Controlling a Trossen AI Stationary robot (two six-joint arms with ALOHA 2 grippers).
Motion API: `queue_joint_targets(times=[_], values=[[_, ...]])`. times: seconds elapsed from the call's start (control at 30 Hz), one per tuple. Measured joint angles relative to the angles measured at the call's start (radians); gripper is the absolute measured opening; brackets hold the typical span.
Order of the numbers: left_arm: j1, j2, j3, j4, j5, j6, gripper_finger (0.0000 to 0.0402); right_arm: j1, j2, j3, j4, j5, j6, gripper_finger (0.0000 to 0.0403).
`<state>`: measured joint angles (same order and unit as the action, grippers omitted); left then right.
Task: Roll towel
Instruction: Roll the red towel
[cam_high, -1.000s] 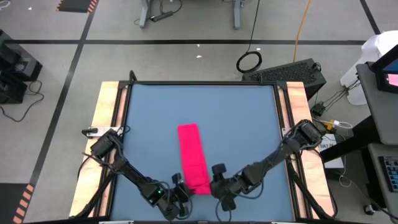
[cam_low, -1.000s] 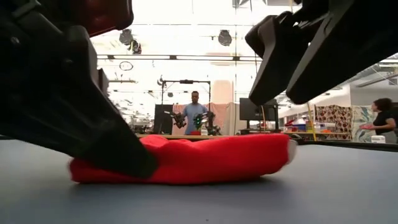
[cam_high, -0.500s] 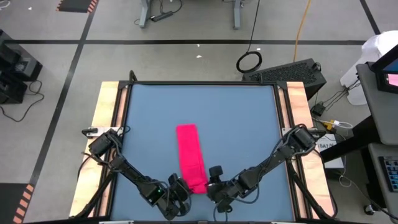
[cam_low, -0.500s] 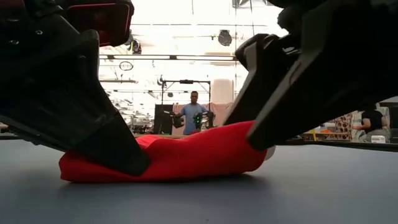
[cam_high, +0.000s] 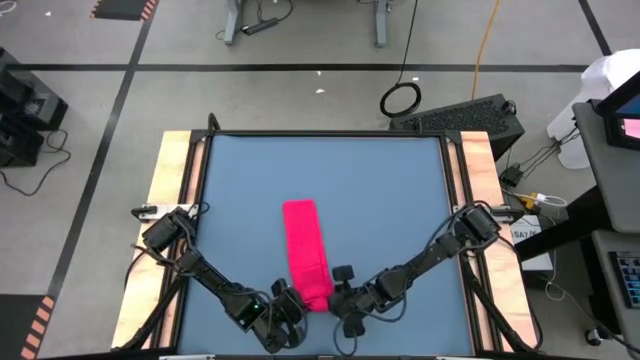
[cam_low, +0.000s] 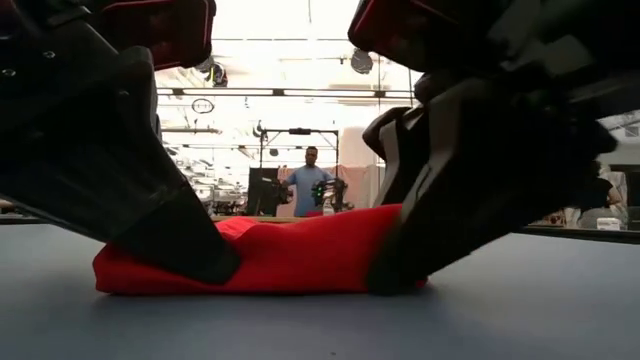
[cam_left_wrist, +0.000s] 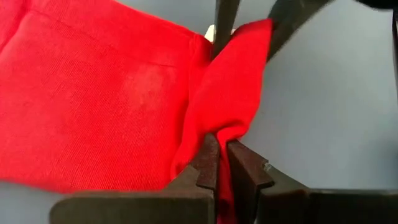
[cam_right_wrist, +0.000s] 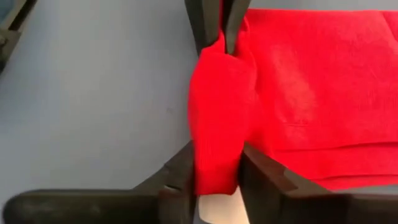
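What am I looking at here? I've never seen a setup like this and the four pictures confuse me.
It is a robot with two dark arms working at a blue table. One picture looks straight down from above, one looks level across the tabletop, and two come from cameras on the arms' wrists. On the table lies a red-pink towel, folded into a long strip. Both arms meet at its near end. The left gripper is pinched shut on one corner of that end. The right gripper has its two fingers around the other corner, with cloth bunched between them. A person stands far off in the room behind.
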<state>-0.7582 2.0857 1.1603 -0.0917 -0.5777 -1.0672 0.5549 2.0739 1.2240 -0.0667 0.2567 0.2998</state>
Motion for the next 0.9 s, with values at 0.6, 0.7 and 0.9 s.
queue_joint_targets(times=[0.6, 0.7, 0.9], values=[[-0.055, -0.145, -0.003, -0.13, -0.095, 0.244, 0.0243, -0.088, 0.0, 0.001, -0.006, -0.404, 0.353, 0.001], [-0.099, -0.142, -0.004, -0.039, -0.182, 0.374, 0.0268, -0.11, 0.001, 0.0, -0.007, -0.442, 0.397, 0.0015], [-0.136, -0.062, -0.003, 0.107, -0.278, 0.573, 0.0274, -0.149, 0.001, -0.001, -0.014, -0.493, 0.431, 0.0016]])
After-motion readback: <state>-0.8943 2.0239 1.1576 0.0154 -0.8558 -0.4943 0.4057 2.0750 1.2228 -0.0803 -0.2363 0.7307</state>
